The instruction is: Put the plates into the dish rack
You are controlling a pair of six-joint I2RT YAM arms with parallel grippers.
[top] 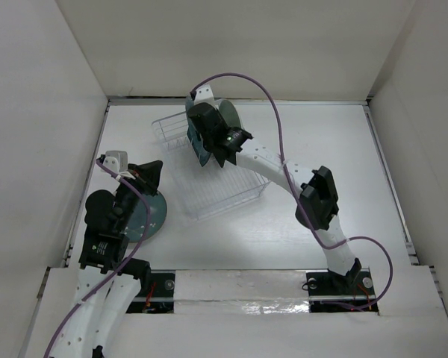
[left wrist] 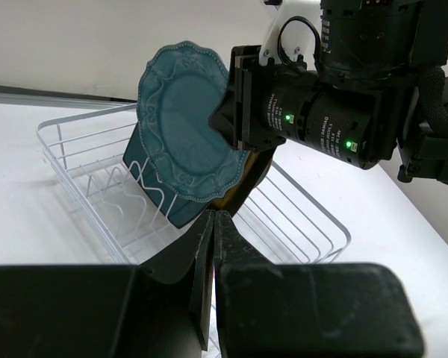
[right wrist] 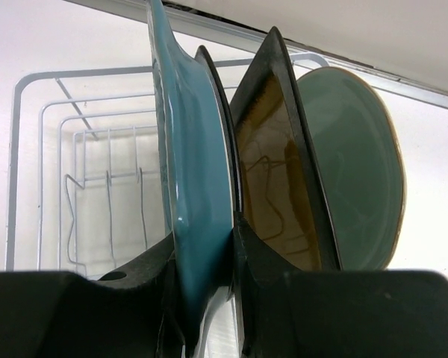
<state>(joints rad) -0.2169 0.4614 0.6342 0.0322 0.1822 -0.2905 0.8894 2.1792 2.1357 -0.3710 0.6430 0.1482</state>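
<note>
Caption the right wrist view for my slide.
Right gripper grips the scalloped teal plate upright at the dish rack, next to the mustard plate and pale green plate.

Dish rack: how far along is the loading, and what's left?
Done: three plates look stood in the dish rack: a dark teal plate, a yellow plate and a pale green plate. In hand: the right tool grips the scalloped plate above the rack's far end, not yet seated. Left: the round blue plate lies on the table near the left tool, which is shut and empty.
</note>
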